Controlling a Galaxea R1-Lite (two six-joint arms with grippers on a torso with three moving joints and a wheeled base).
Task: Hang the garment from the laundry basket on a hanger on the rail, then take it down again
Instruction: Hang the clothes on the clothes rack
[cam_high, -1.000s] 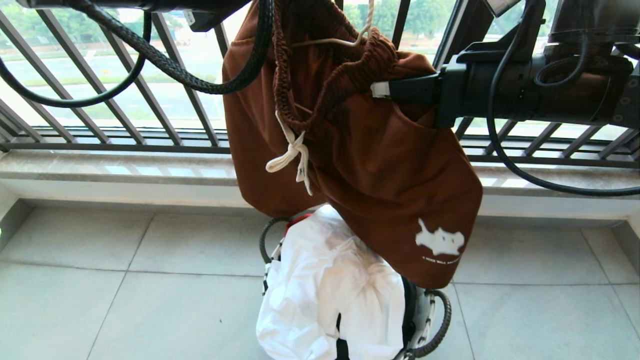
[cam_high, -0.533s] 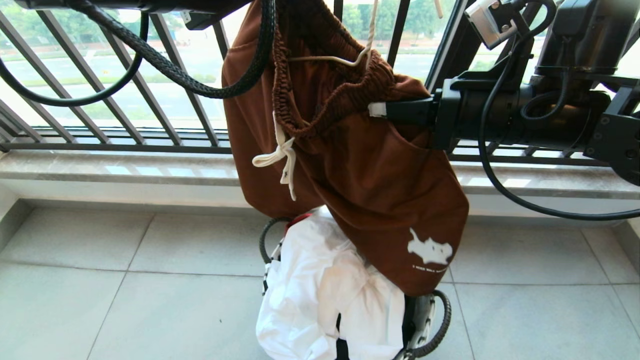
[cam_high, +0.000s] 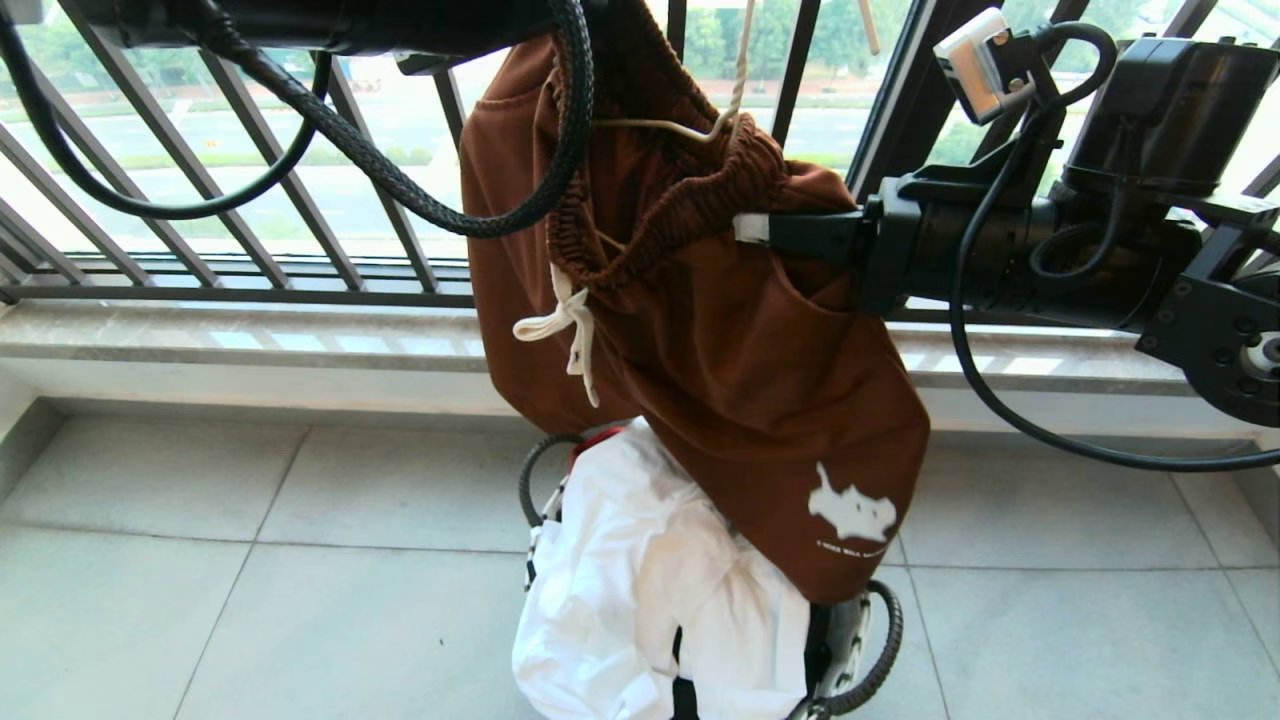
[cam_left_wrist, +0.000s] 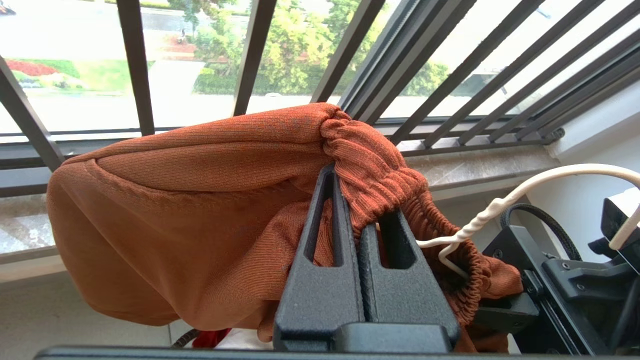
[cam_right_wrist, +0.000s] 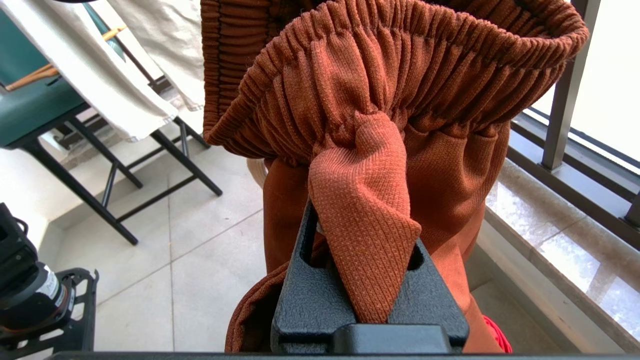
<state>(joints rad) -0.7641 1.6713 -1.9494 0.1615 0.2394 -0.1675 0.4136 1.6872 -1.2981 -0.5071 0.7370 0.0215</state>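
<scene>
The garment (cam_high: 720, 380), rust-brown shorts with a white drawstring and a white animal print, hangs in mid-air above the laundry basket (cam_high: 848, 632). My right gripper (cam_high: 752, 228) comes in level from the right and is shut on a fold of cloth just under the waistband (cam_right_wrist: 360, 235). My left gripper (cam_left_wrist: 350, 205) is shut on the gathered waistband; in the head view its arm (cam_high: 330, 20) runs along the top edge. The cream wire hanger (cam_high: 680, 128) sits inside the waist opening (cam_left_wrist: 500, 210), its hook rising out of the picture. The rail is out of view.
A white cloth (cam_high: 660, 590) is heaped over the basket on the tiled floor. The black barred window railing (cam_high: 250, 220) and a stone sill (cam_high: 200, 340) stand close behind. A black-legged chair with pale cloth (cam_right_wrist: 100, 75) stands off to one side.
The right arm has turned, so its gripper sits lower and its wrist camera now shows. The shorts have swayed slightly left. Both grippers have kept hold.
</scene>
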